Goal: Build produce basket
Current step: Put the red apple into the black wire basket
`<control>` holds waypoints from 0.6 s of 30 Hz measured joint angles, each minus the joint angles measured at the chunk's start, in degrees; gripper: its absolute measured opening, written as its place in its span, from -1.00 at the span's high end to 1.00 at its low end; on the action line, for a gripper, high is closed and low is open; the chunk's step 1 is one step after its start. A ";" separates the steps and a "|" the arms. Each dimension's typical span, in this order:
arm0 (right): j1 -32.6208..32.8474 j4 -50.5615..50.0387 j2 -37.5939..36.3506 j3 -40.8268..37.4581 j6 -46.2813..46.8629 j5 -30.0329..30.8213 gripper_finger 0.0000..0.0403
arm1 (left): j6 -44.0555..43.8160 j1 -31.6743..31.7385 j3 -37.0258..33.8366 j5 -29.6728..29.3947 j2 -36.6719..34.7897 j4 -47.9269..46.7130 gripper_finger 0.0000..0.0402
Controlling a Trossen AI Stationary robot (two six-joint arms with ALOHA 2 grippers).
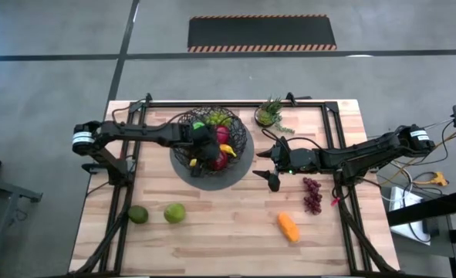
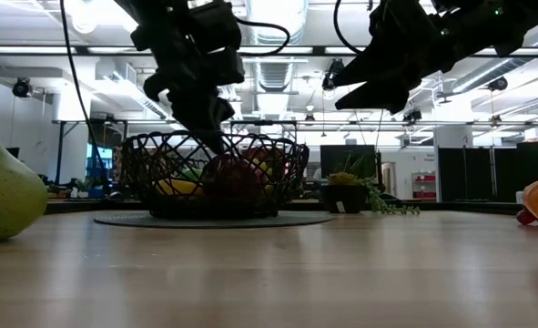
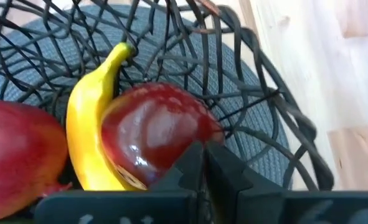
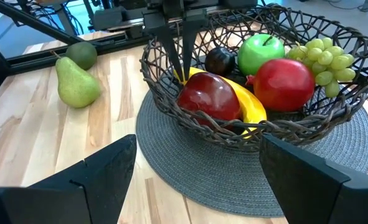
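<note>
Basket (image 1: 243, 147) sits on a round grey mat (image 1: 212, 179) at approx table centre, slightly toward 12 o'clock. Inside it: banana (image 4: 249, 102), red apple, pomegranate, green apple (image 4: 261, 53), green grapes (image 4: 325, 59), plus a small dark fruit (image 4: 220, 60).

Left gripper (image 1: 209, 148) is down inside the basket, fingers (image 4: 171, 43) pressed together w/ nothing between them, tips right over the red apple and banana.

Right gripper (image 1: 270, 166) hovers at 3 o'clock of the basket, just off the mat edge, above the table, fingers spread wide apart, empty.

Still out on the table (image 1: 212, 239): pear (image 1: 174, 212) and lime (image 1: 138, 215) at approx 7 o'clock of the basket, side by side; purple grapes (image 1: 312, 194) at 4 o'clock, under the right arm; orange piece (image 1: 288, 227) at 5 o'clock, farther out. Small potted plant (image 1: 270, 114) at 1 o'clock by the table's edge.
</note>
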 joint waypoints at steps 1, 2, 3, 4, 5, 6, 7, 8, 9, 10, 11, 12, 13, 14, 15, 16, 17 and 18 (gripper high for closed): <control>0.00 0.00 0.00 0.00 0.00 0.00 -0.60 | -0.04 0.01 -0.25 -0.36 0.00 0.48 1.00; 0.00 0.00 0.00 0.00 0.00 0.00 -0.60 | -0.05 0.01 -0.43 -1.18 0.00 1.06 1.00; 0.00 0.00 0.00 0.00 0.00 0.00 -0.60 | -0.05 0.00 -0.67 -2.17 0.00 1.55 1.00; 0.00 0.02 0.00 0.00 0.00 0.00 -0.60 | -0.07 0.00 -0.83 -3.04 -0.02 1.91 1.00; 0.00 0.04 0.00 0.00 0.00 0.00 -0.60 | -0.06 0.00 -0.91 -4.01 -0.02 2.30 1.00; 0.00 0.09 0.00 0.00 0.00 0.00 -0.60 | -0.08 0.00 -0.91 -5.05 -0.02 2.85 1.00; 0.00 0.15 0.00 0.00 0.00 0.00 -0.60 | -0.10 0.02 -0.91 -6.16 -0.02 3.52 1.00; 0.00 0.17 0.00 0.00 0.00 0.00 -0.60 | -0.05 0.02 -0.88 -7.41 -0.02 4.43 1.00; 0.00 0.15 0.00 0.00 0.00 0.00 -0.60 | -0.01 0.02 -0.87 -8.85 -0.02 5.28 1.00; 0.00 0.17 0.00 0.00 0.00 0.00 -0.60 | -0.01 0.04 -0.80 -10.35 -0.02 5.97 1.00; 0.00 0.17 0.00 0.00 0.00 0.00 -0.60 | 0.00 0.11 -0.78 -11.72 -0.02 6.80 1.00; 0.00 0.17 0.00 0.00 0.02 0.00 -0.60 | 0.02 0.13 -0.73 -13.16 -0.02 7.57 1.00; 0.00 0.17 0.00 0.00 0.02 0.00 -0.60 | 0.01 0.15 -0.74 -14.49 -0.02 8.35 1.00; 0.00 0.17 0.00 0.00 0.02 0.00 -0.60 | 0.02 0.17 -0.79 -15.64 -0.02 9.24 1.00; 0.00 0.17 0.00 0.00 0.02 0.00 -0.60 | 0.03 0.22 -0.80 -16.63 -0.02 9.96 1.00; 0.00 0.17 0.00 0.00 0.02 0.00 -0.60 | 0.03 0.27 -0.80 -17.20 -0.02 10.46 1.00; 0.00 0.17 0.00 0.00 0.04 -0.02 -0.60 | 0.03 0.31 -0.80 -17.62 -0.02 10.91 1.00; 0.00 0.17 0.00 0.00 0.02 -0.01 -0.60 | 0.03 0.39 -0.80 -17.74 -0.02 11.32 1.00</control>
